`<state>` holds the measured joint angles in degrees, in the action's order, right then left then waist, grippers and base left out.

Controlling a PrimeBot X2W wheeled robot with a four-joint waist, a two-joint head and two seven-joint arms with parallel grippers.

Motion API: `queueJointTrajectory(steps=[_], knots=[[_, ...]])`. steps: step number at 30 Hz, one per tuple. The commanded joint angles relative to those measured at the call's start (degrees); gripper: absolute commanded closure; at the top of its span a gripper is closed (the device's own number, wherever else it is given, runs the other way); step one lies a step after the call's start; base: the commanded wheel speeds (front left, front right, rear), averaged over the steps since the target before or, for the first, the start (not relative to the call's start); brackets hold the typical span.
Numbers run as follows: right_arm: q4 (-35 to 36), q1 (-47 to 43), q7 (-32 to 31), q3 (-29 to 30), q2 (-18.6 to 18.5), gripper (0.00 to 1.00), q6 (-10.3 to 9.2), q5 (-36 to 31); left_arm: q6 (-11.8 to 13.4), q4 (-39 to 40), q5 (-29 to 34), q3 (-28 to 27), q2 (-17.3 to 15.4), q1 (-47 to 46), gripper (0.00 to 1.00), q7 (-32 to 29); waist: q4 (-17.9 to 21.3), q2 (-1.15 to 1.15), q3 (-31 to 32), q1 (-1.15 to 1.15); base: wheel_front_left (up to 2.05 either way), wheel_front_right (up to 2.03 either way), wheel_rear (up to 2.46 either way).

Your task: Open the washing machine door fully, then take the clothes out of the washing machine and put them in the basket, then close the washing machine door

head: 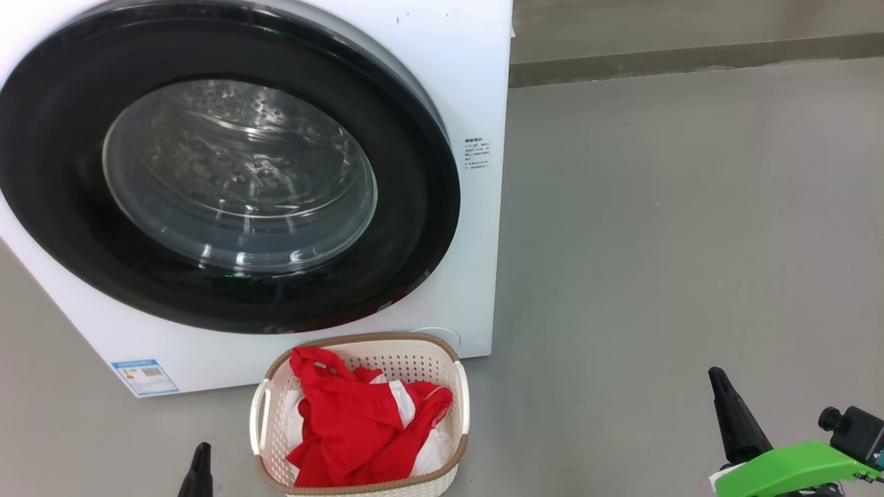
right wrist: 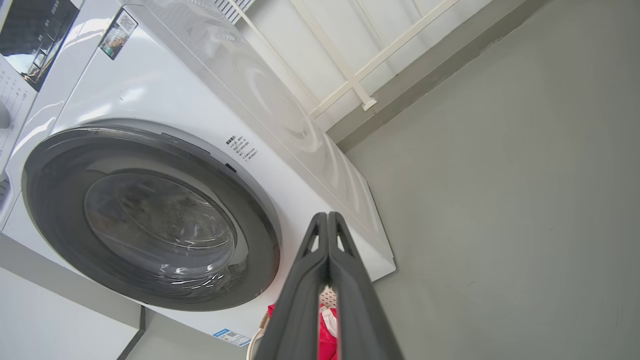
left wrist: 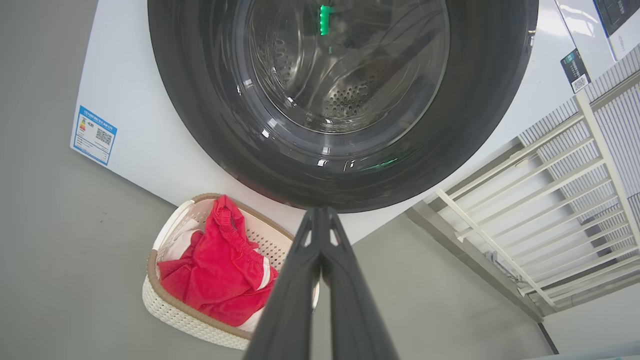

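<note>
Lower centre, the clothes (head: 359, 428) (soft, light, limp, likely best pinched at a raised fold) fill the basket (head: 373, 338) — left gripper (left wrist: 320, 216) and right gripper (right wrist: 327, 217) have jaws together, empty.

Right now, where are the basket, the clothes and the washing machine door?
the basket (head: 376, 337): head view, on its brown rim, far side.
the clothes (head: 352, 421): head view, on the middle of the red fabric.
the washing machine door (head: 238, 176): head view, on its glass window.
</note>
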<state>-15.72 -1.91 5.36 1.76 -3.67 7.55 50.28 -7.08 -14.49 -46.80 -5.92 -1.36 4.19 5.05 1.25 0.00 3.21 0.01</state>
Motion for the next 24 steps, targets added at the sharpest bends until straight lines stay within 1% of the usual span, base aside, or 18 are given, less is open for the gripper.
queueJointTrajectory(steps=[1, 21, 24], knots=[[1.53, 2.87, -0.48, 0.21, -0.57, 1.0, -0.03, 1.88, -0.18, 1.13, -2.08, -0.85, -1.0, -3.02, 1.0, -0.45, -0.04, 0.0, -0.1, -0.01, 0.0, 0.0, 0.0], [1.58, 4.34, -3.7, 1.51, -0.19, 1.0, -0.04, 13.14, -0.25, 0.93, -14.27, -0.79, -1.15, -5.1, 1.0, -3.58, -0.38, 0.0, -1.03, -0.01, 0.0, 0.0, 0.0], [1.59, 4.65, -4.38, 1.78, -0.1, 1.0, -0.04, 15.52, -0.26, 0.89, -16.86, -0.77, -1.18, -5.54, 1.0, -4.24, -0.45, 0.0, -1.22, -0.01, 0.0, 0.0, 0.0]])
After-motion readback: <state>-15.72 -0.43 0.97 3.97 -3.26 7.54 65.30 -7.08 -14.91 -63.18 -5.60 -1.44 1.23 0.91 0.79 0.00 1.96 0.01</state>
